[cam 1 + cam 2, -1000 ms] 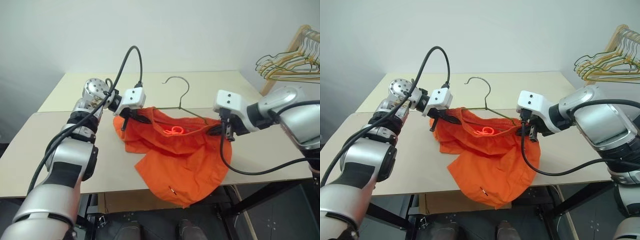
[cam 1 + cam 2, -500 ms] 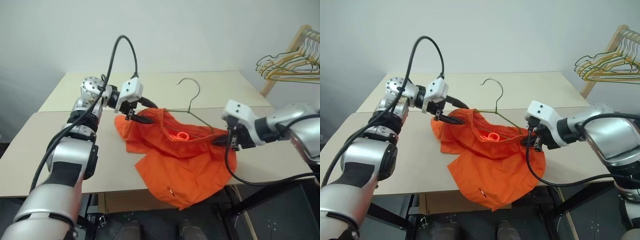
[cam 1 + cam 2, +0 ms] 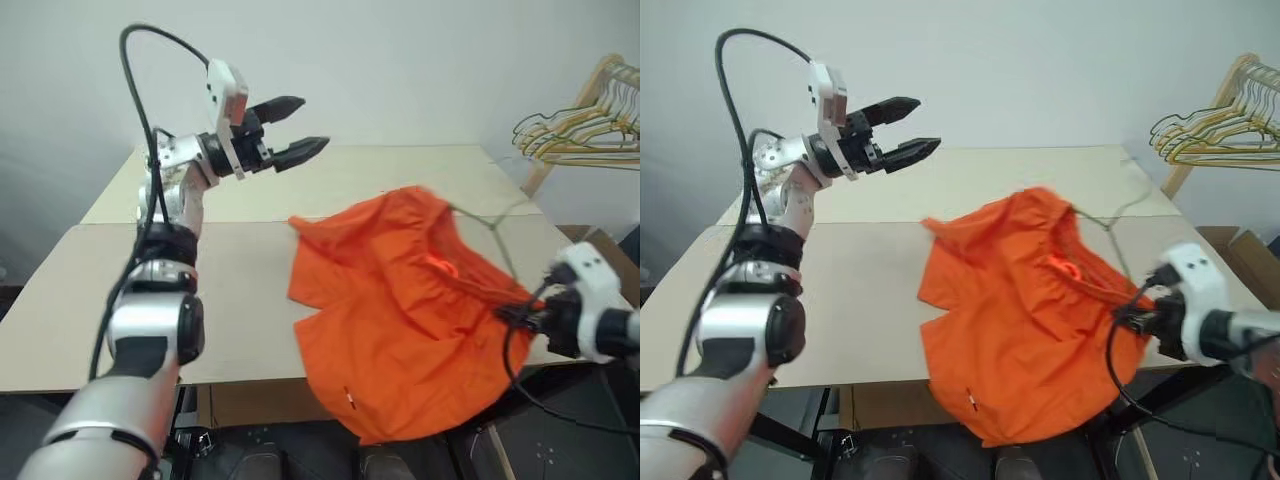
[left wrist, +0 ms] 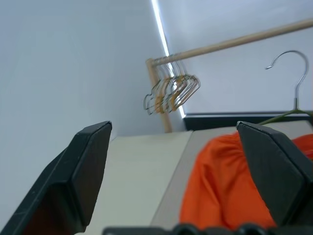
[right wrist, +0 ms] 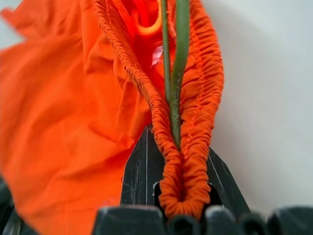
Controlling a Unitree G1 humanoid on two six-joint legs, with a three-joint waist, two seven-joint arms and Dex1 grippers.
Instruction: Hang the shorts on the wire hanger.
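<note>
The bright orange shorts [image 3: 400,300] lie spread over the table's front right part, with one leg hanging off the front edge. The thin wire hanger [image 3: 494,227] runs inside the gathered waistband, and part of its wire sticks out at the back right. My right gripper [image 3: 512,316] is low at the right edge, shut on the waistband [image 5: 193,147] and the hanger wire [image 5: 177,83] together. My left gripper [image 3: 312,122] is raised high above the table's back left, open and empty, well clear of the shorts [image 4: 220,191].
The beige table [image 3: 100,290] has bare surface to the left and behind the shorts. A bunch of yellow, green and dark hangers [image 3: 575,135] hangs on a wooden pole [image 4: 234,43] at the far right, beyond the table.
My left gripper opened, let go of the shorts and rose. My right gripper pulled the waistband and hanger to the right and nearer, and the shorts slid right with it.
</note>
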